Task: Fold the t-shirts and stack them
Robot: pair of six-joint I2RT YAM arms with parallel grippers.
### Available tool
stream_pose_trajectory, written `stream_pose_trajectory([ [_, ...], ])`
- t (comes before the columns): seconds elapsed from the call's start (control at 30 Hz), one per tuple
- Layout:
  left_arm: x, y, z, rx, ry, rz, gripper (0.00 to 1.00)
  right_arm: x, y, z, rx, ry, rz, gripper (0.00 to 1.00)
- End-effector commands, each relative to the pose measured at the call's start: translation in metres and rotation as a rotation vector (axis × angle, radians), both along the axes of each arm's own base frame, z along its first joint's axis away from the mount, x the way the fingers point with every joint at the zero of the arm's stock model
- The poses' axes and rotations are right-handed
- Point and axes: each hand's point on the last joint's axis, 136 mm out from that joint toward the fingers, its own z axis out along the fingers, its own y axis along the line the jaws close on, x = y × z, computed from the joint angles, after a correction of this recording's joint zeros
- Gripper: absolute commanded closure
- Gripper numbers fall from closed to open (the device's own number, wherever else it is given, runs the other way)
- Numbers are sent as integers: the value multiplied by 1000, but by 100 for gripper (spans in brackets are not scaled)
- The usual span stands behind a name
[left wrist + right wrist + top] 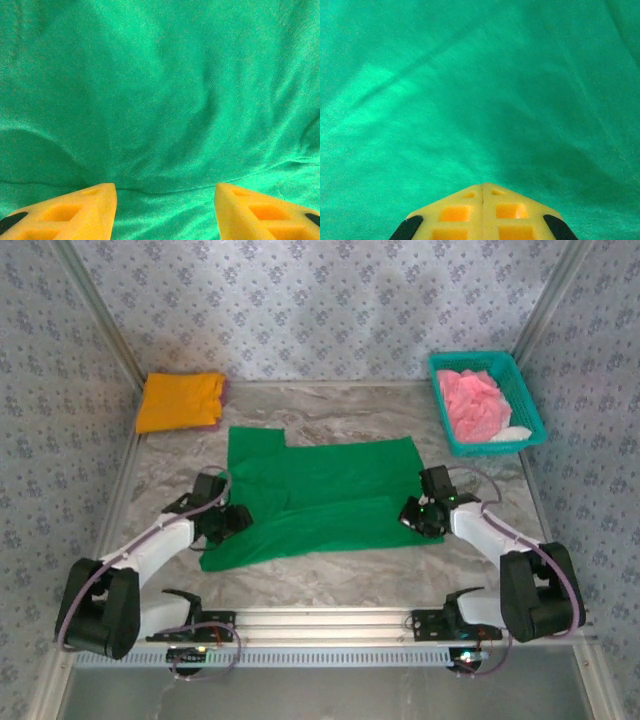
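Note:
The bright green t-shirt point(320, 495) lies spread across the middle of the table, with a layer folded over so a cloth edge runs across it. My left gripper point(237, 521) is over its left edge. In the left wrist view that gripper point(165, 187) is open, its yellow fingers point(95, 210) apart just above the green cloth point(160, 90), with nothing pinched. My right gripper point(414, 517) is at the shirt's right edge. There the gripper point(483, 185) is shut, pads together over the green cloth point(470, 90), and no cloth shows between them. The orange-yellow t-shirt point(180, 400) lies folded at the back left. The pink t-shirt point(472, 405) is crumpled in a basket.
A teal mesh basket point(524, 400) stands at the back right against the wall, with a bit of white cloth point(512, 433) at its front end. Patterned walls close the table on three sides. A metal rail point(320, 622) runs along the near edge between the arm bases.

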Motion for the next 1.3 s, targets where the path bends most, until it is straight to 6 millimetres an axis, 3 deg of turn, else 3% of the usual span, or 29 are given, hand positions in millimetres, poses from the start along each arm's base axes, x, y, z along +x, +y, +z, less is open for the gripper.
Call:
stream_pose_trajectory([
  [0.0, 69, 6, 79, 60, -187, -72, 46, 48, 12, 53, -3, -151, 77, 96],
  [0.1, 128, 18, 114, 103, -263, -114, 44, 86, 22, 85, -7, -244, 131, 93],
  [0.2, 187, 39, 123, 136, -291, -98, 41, 120, 29, 111, -7, -319, 151, 89],
  [0.33, 250, 43, 109, 132, -265, -126, 38, 148, 40, 137, 24, -408, 170, 87],
  [0.4, 268, 43, 97, 145, -237, -142, 37, 151, 44, 135, 31, -418, 185, 84],
  [0.43, 275, 44, 90, 154, -220, -145, 37, 159, 49, 148, 43, -456, 204, 80],
  [0.53, 288, 43, 72, 151, -191, -144, 36, 162, 58, 144, 58, -451, 278, 70],
  [0.77, 297, 44, 37, 156, -133, -122, 35, 161, 69, 147, 99, -474, 330, 60],
  [1.1, 299, 30, -5, 166, -64, -152, 35, 156, 70, 146, 106, -478, 324, 58],
  [1.13, 305, 28, 2, 172, -85, -153, 35, 156, 69, 147, 101, -484, 317, 58],
  [1.17, 306, 27, 0, 179, -84, -154, 35, 157, 68, 154, 102, -509, 312, 58],
  [1.2, 307, 26, -2, 185, -80, -154, 35, 152, 66, 144, 101, -493, 310, 58],
  [1.27, 310, 25, -6, 195, -74, -154, 36, 150, 66, 148, 104, -510, 310, 58],
])
